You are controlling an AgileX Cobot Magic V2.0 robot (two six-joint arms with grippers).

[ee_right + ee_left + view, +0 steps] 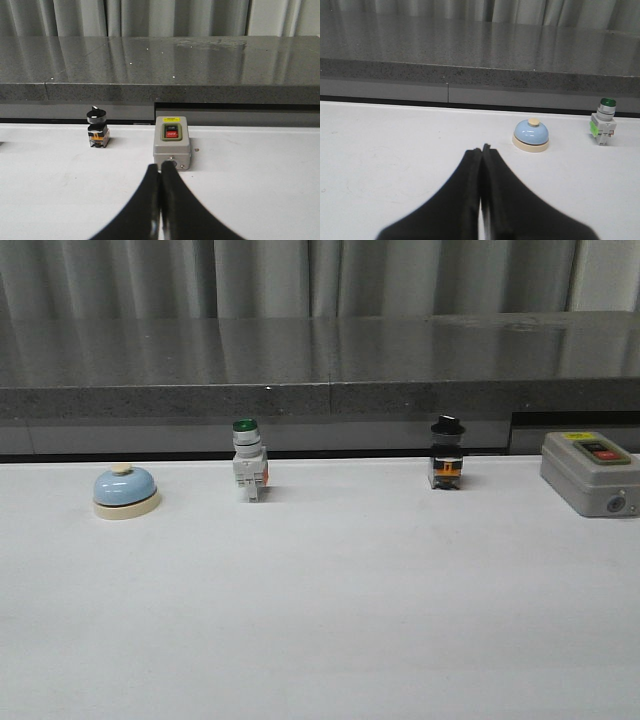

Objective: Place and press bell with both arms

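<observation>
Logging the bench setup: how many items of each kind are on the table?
Bell: 1
Pushbutton switch, green cap: 1
Switch, black cap: 1
Grey on/off box: 1
Total: 4

The white table [320, 620] carries 4 things: bell [126, 490], green-capped switch [249, 461], black-capped switch [447, 454], grey switch box [590, 472].

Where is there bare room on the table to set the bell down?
The whole near half of the white table is bare. Wide gaps also lie between the bell and green button, and between that and the black knob. It is tightest beside the grey switch box.
</observation>
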